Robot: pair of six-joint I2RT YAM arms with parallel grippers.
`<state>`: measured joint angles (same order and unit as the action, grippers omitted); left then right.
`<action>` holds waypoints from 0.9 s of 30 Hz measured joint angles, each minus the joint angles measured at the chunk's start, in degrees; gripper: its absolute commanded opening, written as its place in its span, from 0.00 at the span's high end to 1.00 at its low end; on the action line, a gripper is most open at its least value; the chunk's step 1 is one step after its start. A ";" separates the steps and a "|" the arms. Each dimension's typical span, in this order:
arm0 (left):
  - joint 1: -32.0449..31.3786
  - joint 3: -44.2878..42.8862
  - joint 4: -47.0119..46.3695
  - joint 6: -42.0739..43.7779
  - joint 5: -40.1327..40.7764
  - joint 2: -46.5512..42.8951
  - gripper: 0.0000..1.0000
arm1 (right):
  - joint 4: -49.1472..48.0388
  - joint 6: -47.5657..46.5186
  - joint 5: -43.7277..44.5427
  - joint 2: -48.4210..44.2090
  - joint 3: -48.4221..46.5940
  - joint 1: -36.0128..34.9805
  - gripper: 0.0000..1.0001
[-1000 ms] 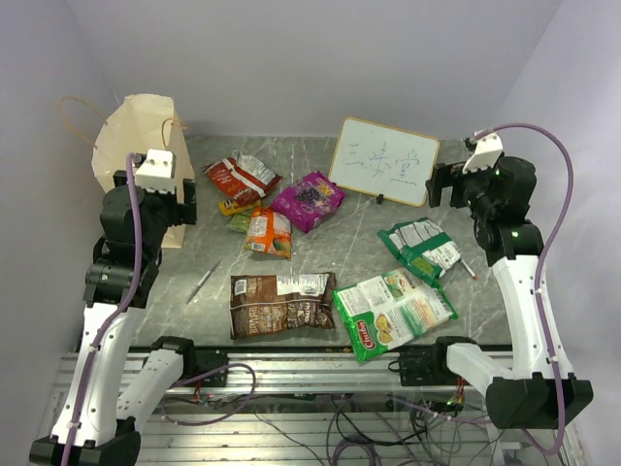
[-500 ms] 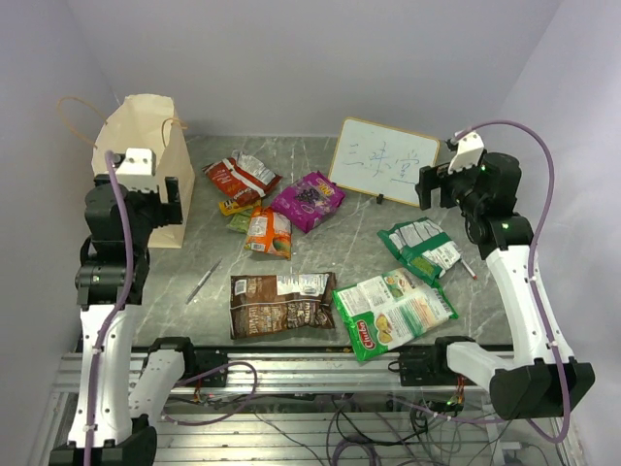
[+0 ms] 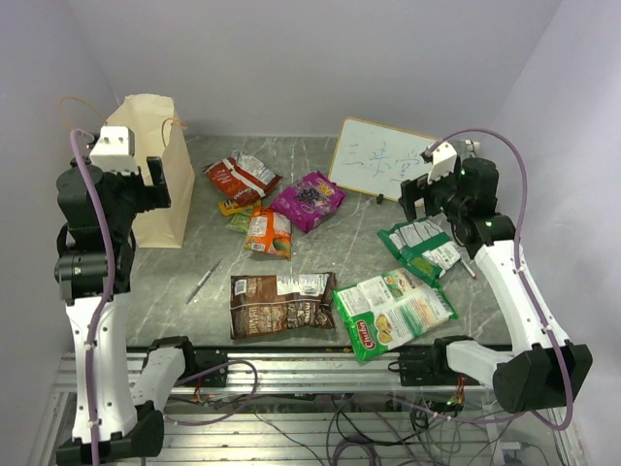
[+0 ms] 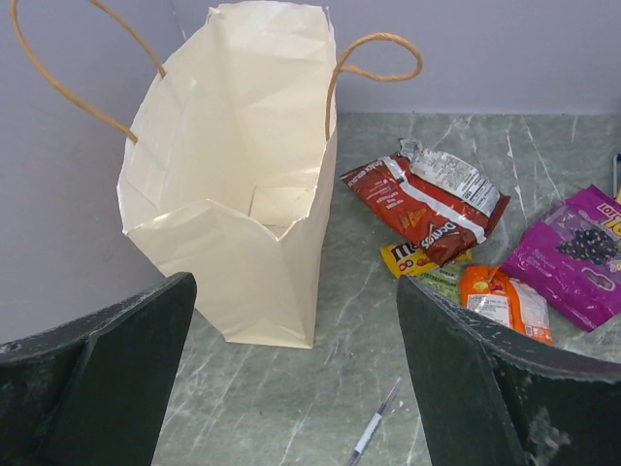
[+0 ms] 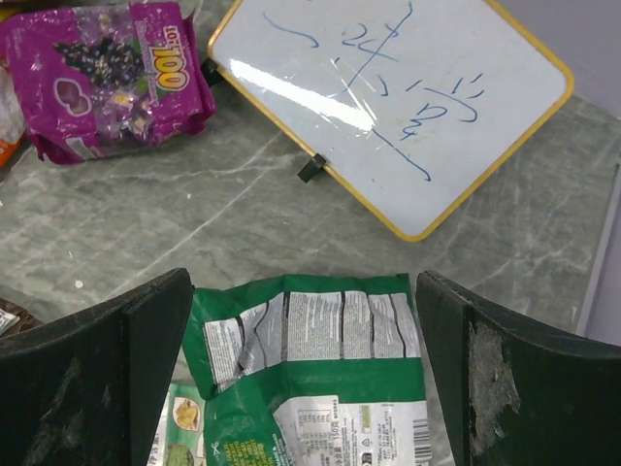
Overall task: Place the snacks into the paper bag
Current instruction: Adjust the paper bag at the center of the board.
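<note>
Surface: grey marbled table (image 3: 175, 272), snacks (image 3: 281, 303) scattered flat across it.
Right gripper (image 5: 303, 383): spread wide, empty, above the green-and-white packet (image 5: 310, 330); best to drop squarely and pinch a crinkled edge.
Left gripper (image 4: 291, 388): spread wide, empty, aimed at the paper bag (image 4: 233, 194).
Container: upright, far left, mouth open, no packet visible inside.

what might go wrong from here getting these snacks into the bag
The paper bag stands unsupported, its mouth partly creased inward; a wide one like the brown packet may catch the rim and tip it. The green-and-white packet under the open right hand lies flat and glossy, so it may slip out of a pinch.
</note>
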<state>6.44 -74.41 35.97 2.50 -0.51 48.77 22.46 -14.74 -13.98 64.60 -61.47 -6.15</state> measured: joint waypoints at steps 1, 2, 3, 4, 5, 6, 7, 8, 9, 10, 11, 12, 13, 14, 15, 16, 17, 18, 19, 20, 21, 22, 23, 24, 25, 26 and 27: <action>0.02 -0.76 0.31 -0.04 0.00 0.85 0.04 | -0.35 -0.07 -0.15 0.00 0.52 -0.09 0.00; 0.02 -1.79 0.83 -0.20 0.04 1.95 0.04 | -1.05 -0.02 -0.48 -0.04 1.29 -0.17 0.00; 0.02 -2.60 1.07 -0.26 0.07 2.69 0.04 | -1.60 0.09 -0.85 -0.09 2.12 -0.20 0.00; 0.02 -3.50 1.36 -0.39 0.22 3.82 0.04 | -1.99 0.20 -1.27 -0.17 2.80 -0.24 0.00; 0.11 -4.33 1.64 -0.42 0.39 5.01 0.04 | -2.32 0.39 -1.55 -0.28 3.39 -0.24 0.00; 0.17 -5.11 2.16 -0.39 0.66 6.03 0.04 | -3.13 0.46 -2.10 -0.55 4.35 -0.24 0.00; 0.26 -6.14 2.95 -0.37 0.87 7.13 0.04 | -3.37 0.52 -2.58 -0.85 5.18 -0.26 0.00; 0.39 -7.23 3.61 -0.35 0.98 8.20 0.04 | -3.39 0.57 -2.95 -1.09 5.84 -0.28 0.00; 0.59 -8.37 4.22 -0.31 0.98 9.20 0.04 | -3.37 0.57 -3.19 -1.20 6.16 -0.28 0.00; 0.90 -9.99 5.09 -0.15 0.92 10.47 0.04 | -3.63 0.57 -3.39 -1.36 6.56 -0.31 0.00; 1.27 -11.45 5.55 -0.07 0.90 11.65 0.04 | -3.82 0.57 -3.50 -1.51 6.80 -0.31 0.00; 1.79 -13.46 6.27 0.09 0.87 13.20 0.04 | -4.04 0.57 -3.63 -1.70 6.97 -0.31 0.00; 1.97 -13.97 6.34 0.13 0.87 13.62 0.04 | -4.26 0.57 -3.82 -1.95 7.17 -0.28 0.00; 2.32 -15.43 7.08 0.39 0.90 14.75 0.04 | -4.35 0.57 -4.09 -2.21 7.28 -0.31 0.00; 2.58 -16.90 7.52 0.72 0.90 15.89 0.04 | -4.33 0.59 -4.42 -2.45 7.30 -0.31 0.00; 2.75 -18.25 7.89 1.07 0.90 16.98 0.04 | -4.42 0.59 -4.70 -2.58 7.30 -0.31 0.00; 2.86 -19.39 8.28 1.51 0.92 17.88 0.04 | -4.44 0.63 -5.01 -2.67 7.30 -0.33 0.00; 2.97 -20.83 8.72 2.01 0.94 19.02 0.04 | -4.42 0.66 -5.25 -2.73 7.30 -0.35 0.00; 3.15 -22.27 9.16 2.64 0.96 20.26 0.04 | -4.42 0.68 -5.55 -2.73 7.30 -0.42 0.00; 3.30 -23.50 9.64 3.26 1.07 21.40 0.04 | -4.37 0.70 -5.79 -2.73 7.30 -0.55 0.00; 3.50 -24.50 10.05 4.00 1.22 22.47 0.03 | -4.33 0.70 -5.95 -2.73 7.30 -0.76 0.00; 3.74 -25.86 10.60 4.79 1.53 23.82 0.01 | -4.26 0.68 -6.01 -2.73 7.30 -1.05 0.00; 4.00 -26.69 10.80 5.64 1.79 24.94 0.00 | -4.22 0.66 -5.99 -2.73 7.30 -1.38 0.00; 4.20 -27.52 11.17 6.38 2.03 25.97 0.00 | -4.17 0.63 -5.99 -2.73 7.30 -1.64 0.00; 4.44 -28.57 11.74 7.19 2.36 27.15 0.00 | -4.15 0.59 -5.86 -2.73 7.30 -2.03 0.00; 4.81 -30.21 12.57 8.20 2.73 28.74 0.00 | -4.15 0.59 -5.73 -2.73 7.30 -2.29 0.00; 5.35 -32.22 13.49 9.35 3.13 30.64 0.00 | -4.15 0.57 -5.64 -2.73 7.30 -2.62 0.00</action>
<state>11.79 -106.63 49.45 11.86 2.61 79.42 18.31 -14.17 -19.62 61.87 -54.17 -8.78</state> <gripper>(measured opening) 0.996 0.996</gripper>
